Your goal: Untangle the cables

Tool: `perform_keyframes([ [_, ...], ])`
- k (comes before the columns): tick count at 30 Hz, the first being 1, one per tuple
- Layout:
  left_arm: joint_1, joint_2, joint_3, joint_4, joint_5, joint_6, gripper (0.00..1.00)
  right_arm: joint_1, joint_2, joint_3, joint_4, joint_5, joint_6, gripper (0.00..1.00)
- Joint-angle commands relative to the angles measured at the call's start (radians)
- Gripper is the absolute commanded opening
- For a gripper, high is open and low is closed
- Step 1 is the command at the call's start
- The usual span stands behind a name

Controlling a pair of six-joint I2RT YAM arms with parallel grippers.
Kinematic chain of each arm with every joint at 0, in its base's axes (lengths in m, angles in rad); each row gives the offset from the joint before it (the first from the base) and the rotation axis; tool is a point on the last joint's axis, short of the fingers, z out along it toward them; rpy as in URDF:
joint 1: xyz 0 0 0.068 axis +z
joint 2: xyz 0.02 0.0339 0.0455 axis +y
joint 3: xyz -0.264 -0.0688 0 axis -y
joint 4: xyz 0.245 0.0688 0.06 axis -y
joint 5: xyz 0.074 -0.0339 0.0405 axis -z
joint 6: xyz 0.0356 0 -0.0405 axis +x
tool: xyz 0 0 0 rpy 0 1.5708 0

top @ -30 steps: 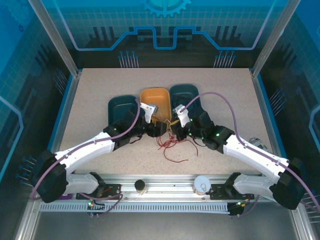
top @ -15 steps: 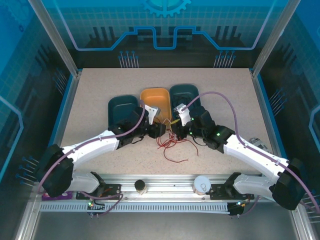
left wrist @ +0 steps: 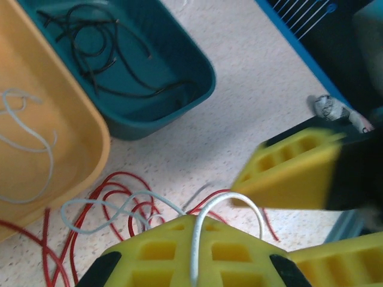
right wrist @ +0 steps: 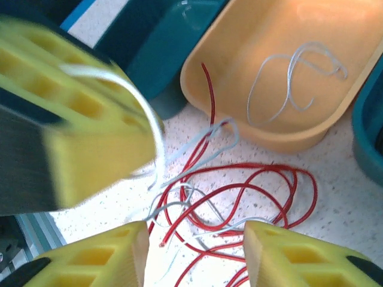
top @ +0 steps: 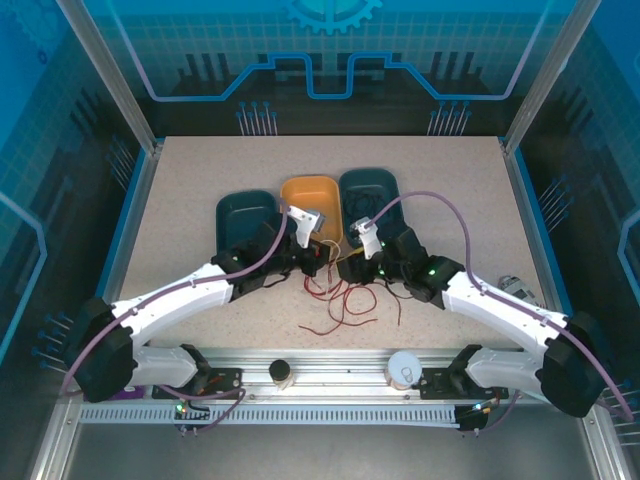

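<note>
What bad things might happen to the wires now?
The left gripper pinches the white cable, which runs through the red cables. Pulling might drag the whole red bunch along or tighten the tangle. The open right gripper sits very close to the left one, so they might bump.

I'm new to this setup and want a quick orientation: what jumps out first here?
A tangle of red cables sprawls on the table just in front of the orange tray. The left gripper is shut on a white cable that loops out of it, with the open right gripper close by over the tangle.
</note>
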Motion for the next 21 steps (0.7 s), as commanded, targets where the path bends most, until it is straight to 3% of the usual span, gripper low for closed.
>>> perform_keyframes([
  [1, -0.010, -0.034, 0.047, -0.015, 0.033, -0.019, 0.00, 0.000, 0.029, -0.027, 0.099, -0.052, 0.028, 0.50],
  [9, -0.015, -0.113, 0.071, -0.029, 0.041, -0.023, 0.00, 0.034, 0.115, -0.068, 0.198, -0.023, 0.045, 0.55],
  [21, -0.015, -0.306, 0.115, -0.065, 0.026, 0.048, 0.00, 0.017, 0.139, -0.073, 0.133, 0.069, 0.070, 0.56],
])
